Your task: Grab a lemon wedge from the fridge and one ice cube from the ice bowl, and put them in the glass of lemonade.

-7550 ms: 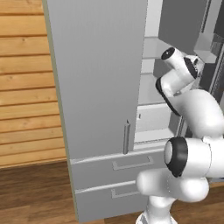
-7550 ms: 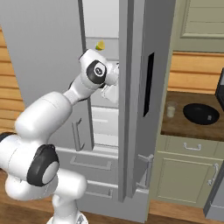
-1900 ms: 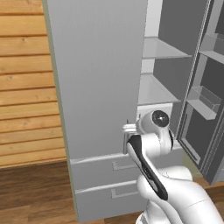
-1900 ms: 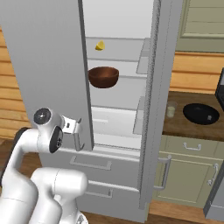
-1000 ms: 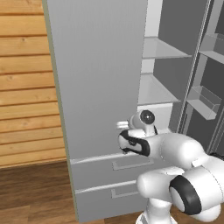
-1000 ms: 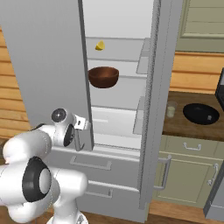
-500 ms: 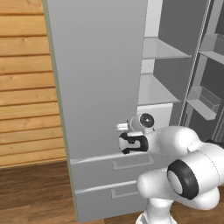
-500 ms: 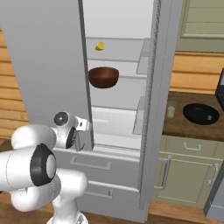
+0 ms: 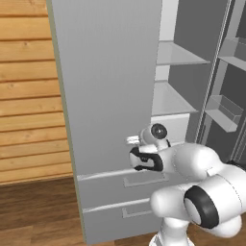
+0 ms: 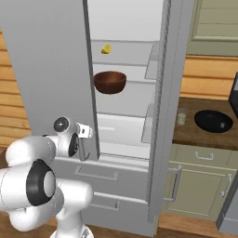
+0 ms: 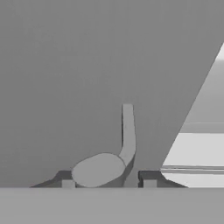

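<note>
Since the lemon wedge sits inside, our gripper brackets the fridge door handle; grip firmness unclear.

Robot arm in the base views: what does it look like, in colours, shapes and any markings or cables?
The arm is glossy white with bulbous rounded links and black ringed joint caps. A small round black-and-grey disc sits on the wrist. The gripper is a pale boxy hand with small dark finger tips. No cables or markings are visible.
</note>
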